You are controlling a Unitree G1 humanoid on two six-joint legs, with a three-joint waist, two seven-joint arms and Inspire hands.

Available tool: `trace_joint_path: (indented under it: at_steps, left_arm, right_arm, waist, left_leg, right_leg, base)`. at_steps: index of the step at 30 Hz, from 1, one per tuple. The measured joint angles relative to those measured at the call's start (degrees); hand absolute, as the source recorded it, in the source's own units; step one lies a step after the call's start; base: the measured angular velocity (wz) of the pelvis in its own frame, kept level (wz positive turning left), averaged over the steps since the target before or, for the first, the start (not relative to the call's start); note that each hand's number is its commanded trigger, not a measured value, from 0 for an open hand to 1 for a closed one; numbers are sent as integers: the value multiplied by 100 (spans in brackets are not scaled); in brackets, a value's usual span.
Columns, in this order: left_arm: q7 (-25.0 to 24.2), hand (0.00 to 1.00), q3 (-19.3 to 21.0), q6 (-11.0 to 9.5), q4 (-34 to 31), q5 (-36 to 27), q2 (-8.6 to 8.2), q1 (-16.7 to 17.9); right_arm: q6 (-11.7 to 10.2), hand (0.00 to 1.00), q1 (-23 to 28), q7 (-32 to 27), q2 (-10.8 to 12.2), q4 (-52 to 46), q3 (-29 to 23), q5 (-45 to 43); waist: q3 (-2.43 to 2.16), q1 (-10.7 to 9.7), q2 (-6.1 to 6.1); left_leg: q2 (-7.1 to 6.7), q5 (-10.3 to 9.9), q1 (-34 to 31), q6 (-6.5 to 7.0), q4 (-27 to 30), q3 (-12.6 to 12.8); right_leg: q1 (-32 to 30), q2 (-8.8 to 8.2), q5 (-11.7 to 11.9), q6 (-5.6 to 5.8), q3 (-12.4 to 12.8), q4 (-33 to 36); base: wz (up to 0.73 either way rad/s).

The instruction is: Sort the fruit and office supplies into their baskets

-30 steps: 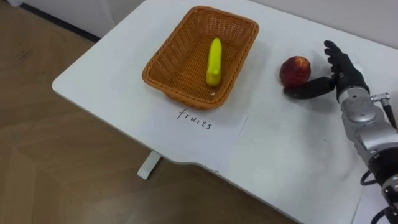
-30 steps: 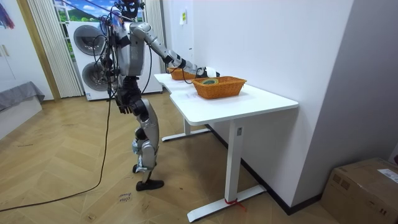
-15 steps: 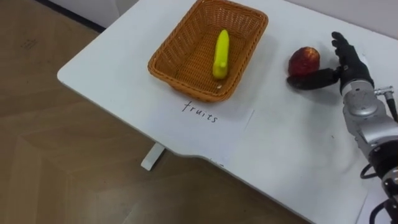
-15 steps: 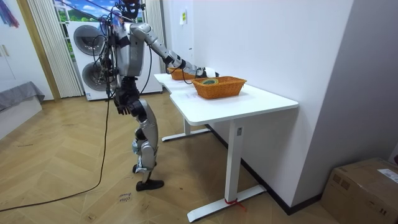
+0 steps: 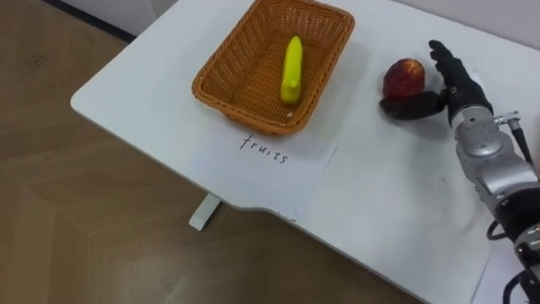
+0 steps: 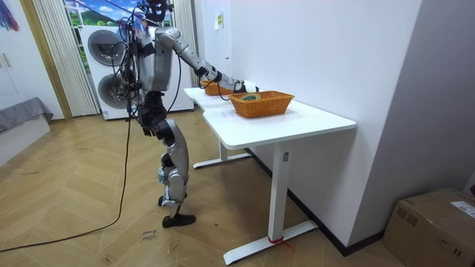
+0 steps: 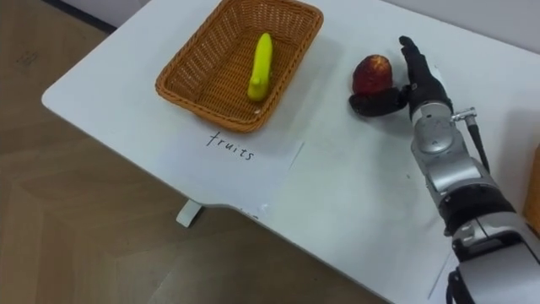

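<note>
A red apple (image 5: 403,78) lies on the white table (image 5: 380,203), to the right of the wicker fruit basket (image 5: 221,91). A yellow banana (image 5: 291,69) lies inside that basket. My right hand (image 5: 449,83) is open beside the apple: its straight fingers stand at the apple's right side and the thumb (image 5: 410,106) reaches along the table just in front of it. In the room view I stand at the table's end with my right arm stretched over it, and my left hand (image 6: 151,127) hangs by my hip.
A paper label (image 5: 278,162) lies in front of the fruit basket near the table's front edge. A second wicker basket (image 6: 261,104) with things in it stands further along the table; its edge (image 7: 534,194) shows at the far right. Wood floor lies beyond the table's left edge.
The whole picture has shifted a little with the camera. My right hand stays at the apple with the thumb in front of it; the apple and the banana lie where they were.
</note>
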Motion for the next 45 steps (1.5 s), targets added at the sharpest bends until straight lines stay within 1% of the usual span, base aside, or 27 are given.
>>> trace_joint_path:
  at_steps: [6,14,34,35,36,37,45]
  left_arm:
    - [0,0,0,-1,72,-3,-12,-85]
    - [-10,0,-1,1,287,-88,-16,-148]
    - [-79,0,-2,-10,438,-87,-23,-201]
    - [-95,0,-3,-10,439,-88,-23,-201]
    - [-100,0,-3,-10,439,-88,-24,-202]
    - [-100,0,-4,-10,438,-88,-24,-202]
    - [-99,0,-4,-33,432,-88,-23,-201]
  right_arm:
    - [10,0,0,77,10,-13,156,-116]
    - [15,0,0,177,51,-83,164,-436]
    - [2,0,-4,198,79,-124,159,-432]
    - [2,37,-4,200,82,-121,163,-432]
    - [2,99,-4,202,90,-121,162,-432]
    - [2,100,-4,205,94,-121,162,-429]
    - [-1,100,-120,127,61,-111,106,-416]
  waist:
    - [-7,3,-22]
    - [-5,2,-32]
    - [2,4,-42]
    - [4,7,-46]
    - [5,7,-47]
    - [5,7,-46]
    - [8,8,-43]
  left_leg:
    - [-1,1,1,-1,-7,0]
    - [0,3,-6,-5,-6,-8]
    - [1,4,-7,-6,-11,-10]
    - [1,4,-7,-6,-10,-10]
    - [2,4,-7,-6,-9,-10]
    - [2,4,-8,-6,-8,-9]
    - [8,4,5,-6,-2,8]
  right_leg:
    - [7,1,-1,-2,-5,0]
    - [8,2,-1,-6,-20,-1]
    - [12,-8,-10,-15,-43,-1]
    - [13,-8,-10,-15,-43,-1]
    - [13,-6,-10,-15,-43,0]
    - [13,-5,-10,-15,-42,1]
    - [19,4,-10,-16,-17,10]
  base:
    - [0]
    - [0]
    - [0]
    - [0]
    - [0]
    - [0]
    - [0]
